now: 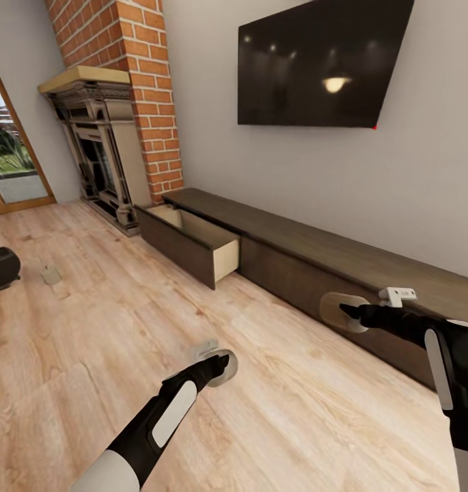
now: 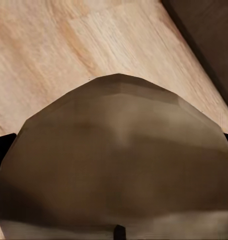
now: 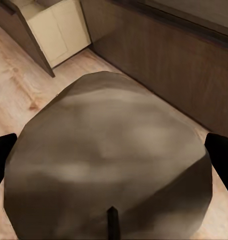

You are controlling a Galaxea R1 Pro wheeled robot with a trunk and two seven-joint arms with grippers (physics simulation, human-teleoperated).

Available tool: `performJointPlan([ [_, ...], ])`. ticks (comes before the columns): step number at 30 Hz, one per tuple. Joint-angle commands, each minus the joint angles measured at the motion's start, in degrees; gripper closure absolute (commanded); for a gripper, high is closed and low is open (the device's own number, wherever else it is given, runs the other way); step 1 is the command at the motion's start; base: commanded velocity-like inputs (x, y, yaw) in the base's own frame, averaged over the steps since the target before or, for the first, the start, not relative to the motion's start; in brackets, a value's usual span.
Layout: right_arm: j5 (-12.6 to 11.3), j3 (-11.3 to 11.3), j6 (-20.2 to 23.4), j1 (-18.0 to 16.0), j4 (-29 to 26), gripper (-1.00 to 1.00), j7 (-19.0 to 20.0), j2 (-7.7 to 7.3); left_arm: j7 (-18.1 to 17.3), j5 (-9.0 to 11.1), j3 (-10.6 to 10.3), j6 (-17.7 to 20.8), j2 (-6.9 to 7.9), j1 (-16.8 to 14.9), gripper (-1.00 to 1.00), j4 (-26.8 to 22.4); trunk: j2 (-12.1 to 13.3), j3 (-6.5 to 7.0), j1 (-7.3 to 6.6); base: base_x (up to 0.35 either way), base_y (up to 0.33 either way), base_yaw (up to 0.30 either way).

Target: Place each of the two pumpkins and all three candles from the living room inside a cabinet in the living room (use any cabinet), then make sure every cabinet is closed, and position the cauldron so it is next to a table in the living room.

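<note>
Left gripper [image 1: 220, 365]: held out over the wood floor [image 1: 111, 342], fingers closed on a round pale candle [image 1: 218, 367]; in the left wrist view the candle's [image 2: 118, 160] domed body sat between the two dark fingertips [image 2: 3, 150].
Right gripper [image 1: 346, 311]: raised in front of the long cabinet [image 1: 370, 273], likewise pinching a second candle [image 1: 339, 311]; the right wrist view showed its [image 3: 109, 165] rounded top between the fingertips [image 3: 221, 155].
Cabinet: a low dark-brown unit running along the wall under the television [image 1: 322, 61]. Its drawer [image 1: 193, 239] at the fireplace end [image 1: 100, 150] stood pulled open, pale interior exposed, nothing seen inside from this angle.
Cauldron [image 1: 1, 266]: a dark rounded body on the floor at the head view's left edge, well apart from the cabinet.
Other items: a small pale object [image 1: 51, 275] lay on the floor near the cauldron; identity could not be told. A white bracket-like piece [image 1: 396, 295] in front of the cabinet top was part of the right arm.
Pumpkins: none identified.
Step in hand (judged): carrying both candles to the open drawer.
Recommended practice: approach squarely, bring each candle above the drawer cavity clear of its front wall, lower before releasing, one arm at a time. Leave room for the drawer to be pushed shut afterwards.
</note>
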Motion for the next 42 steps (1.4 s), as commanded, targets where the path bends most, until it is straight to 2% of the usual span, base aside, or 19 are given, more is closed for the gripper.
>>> performJointPlan([
  [1,-0.3,0.2,0.4,-0.1,0.0,1.00,0.1,-0.02,0.5,0.5,-0.1,0.1,0.02,0.0,1.00,-0.1,0.0,-0.05,0.02,0.339,0.030,0.000],
  [13,-0.4,0.6,0.3,-0.1,0.0,1.00,0.2,-0.03,0.5,0.5,-0.1,0.1,0.02,-0.1,1.00,-0.1,0.0,-0.05,0.02,0.339,0.093,0.000],
  [21,-0.3,2.7,-1.4,-0.1,0.0,1.00,0.3,-0.03,0.3,0.5,0.0,0.1,0.12,0.0,1.00,0.0,0.0,-0.05,0.02,0.319,0.151,0.000],
  [42,-0.3,2.8,-1.5,-0.1,0.0,1.00,0.3,-0.03,-0.7,0.5,0.1,0.1,0.29,-0.1,1.00,0.0,0.0,-0.05,0.02,0.284,0.225,0.000],
])
